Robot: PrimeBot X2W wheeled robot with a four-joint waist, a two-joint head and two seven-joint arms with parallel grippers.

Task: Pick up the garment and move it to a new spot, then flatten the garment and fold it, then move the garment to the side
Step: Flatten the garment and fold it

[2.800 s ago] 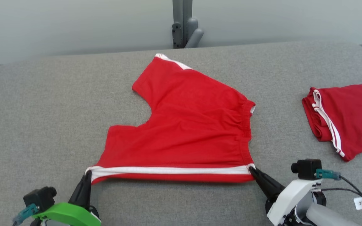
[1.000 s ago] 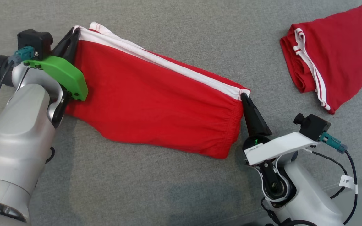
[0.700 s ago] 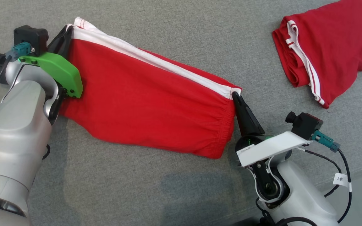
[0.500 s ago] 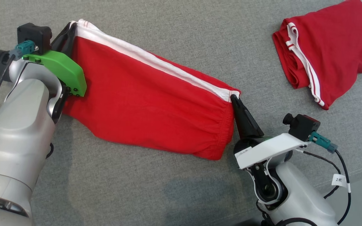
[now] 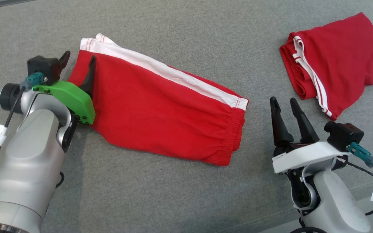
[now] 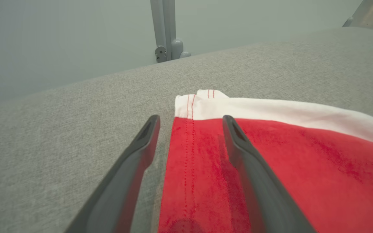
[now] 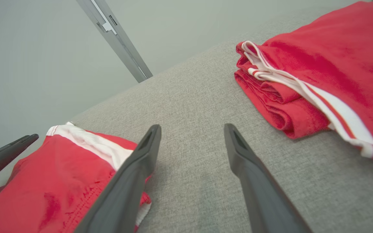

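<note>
The garment [image 5: 160, 110], red shorts with a white side stripe, lies folded in half on the grey padded table [image 5: 173, 32], its waistband toward the right. My left gripper [image 5: 79, 58] stands open at its left hem, one finger over the cloth and the other over the table. In the left wrist view the open left gripper [image 6: 190, 119] straddles the hem edge of the garment [image 6: 287, 155]. My right gripper [image 5: 282, 101] is open and holds nothing, a short way right of the waistband. In the right wrist view the right gripper [image 7: 192, 127] is over bare table, with the garment [image 7: 60, 174] at lower left.
A second pair of red shorts [image 5: 335, 64], folded, lies at the far right of the table, also [image 7: 319, 71]. The table's front edge [image 5: 351, 197] runs past my right arm. A grey post [image 6: 163, 29] stands behind the table's far edge.
Both grippers have opened and let go of the garment's corners. The right gripper has drawn back to the right, away from the waistband. The left has pulled back slightly. The camera shifted a little.
</note>
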